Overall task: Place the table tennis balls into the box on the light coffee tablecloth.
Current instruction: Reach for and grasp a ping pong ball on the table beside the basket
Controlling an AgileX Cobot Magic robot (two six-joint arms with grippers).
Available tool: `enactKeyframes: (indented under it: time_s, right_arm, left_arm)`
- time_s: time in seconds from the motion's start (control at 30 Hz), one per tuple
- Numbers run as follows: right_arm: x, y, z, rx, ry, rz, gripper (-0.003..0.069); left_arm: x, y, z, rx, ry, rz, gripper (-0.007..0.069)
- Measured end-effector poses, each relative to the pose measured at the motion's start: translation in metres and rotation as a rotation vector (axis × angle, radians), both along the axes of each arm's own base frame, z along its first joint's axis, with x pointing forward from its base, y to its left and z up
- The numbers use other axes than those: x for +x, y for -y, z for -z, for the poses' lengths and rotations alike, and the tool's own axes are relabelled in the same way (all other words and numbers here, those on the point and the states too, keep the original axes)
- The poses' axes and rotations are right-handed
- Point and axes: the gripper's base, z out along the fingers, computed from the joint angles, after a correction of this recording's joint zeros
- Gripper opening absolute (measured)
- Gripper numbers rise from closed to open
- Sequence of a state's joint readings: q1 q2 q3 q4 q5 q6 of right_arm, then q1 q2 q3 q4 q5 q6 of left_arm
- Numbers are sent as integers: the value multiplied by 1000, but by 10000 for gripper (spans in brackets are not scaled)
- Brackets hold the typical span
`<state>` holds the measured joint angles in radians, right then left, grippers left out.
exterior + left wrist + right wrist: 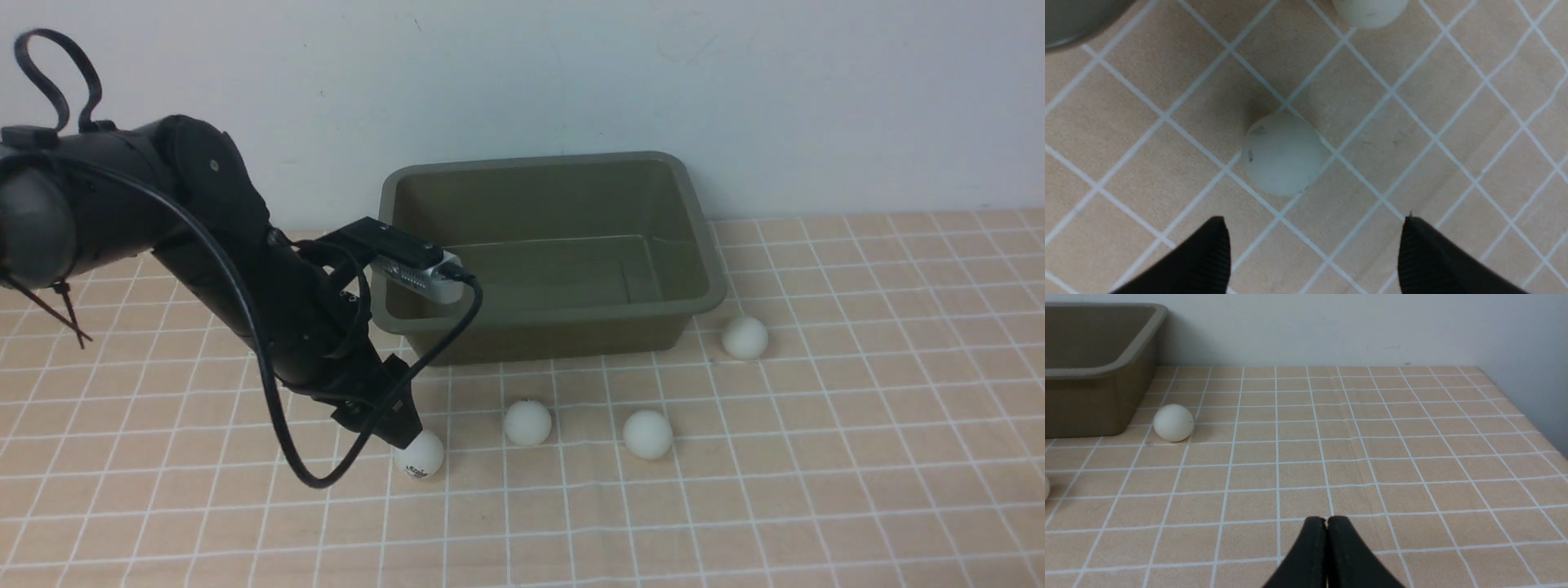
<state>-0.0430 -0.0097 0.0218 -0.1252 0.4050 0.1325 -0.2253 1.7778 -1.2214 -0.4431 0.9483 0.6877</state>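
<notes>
None of the balls (527, 422) is seen in the box (563, 339); four are left on the cloth (816, 457). The left gripper (1314, 220) is held wide apart, empty, above one; the right gripper (1327, 523) is closed on nothing.

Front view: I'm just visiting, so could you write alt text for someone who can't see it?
The robot's black left pincer is above a white table tennis ball on a peach checked tablecloth. Three more balls lie near an open olive-green box by a pale wall. No ball shows inside the box.
</notes>
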Motion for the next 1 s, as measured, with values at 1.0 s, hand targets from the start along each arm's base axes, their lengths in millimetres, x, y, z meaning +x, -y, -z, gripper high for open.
enactKeyframes:
  time_s: [1.0]
  right_arm:
    - [0, 0, 0, 0, 0, 0, -14]
  left_arm:
    - [15, 27, 56, 190, 43, -6, 307]
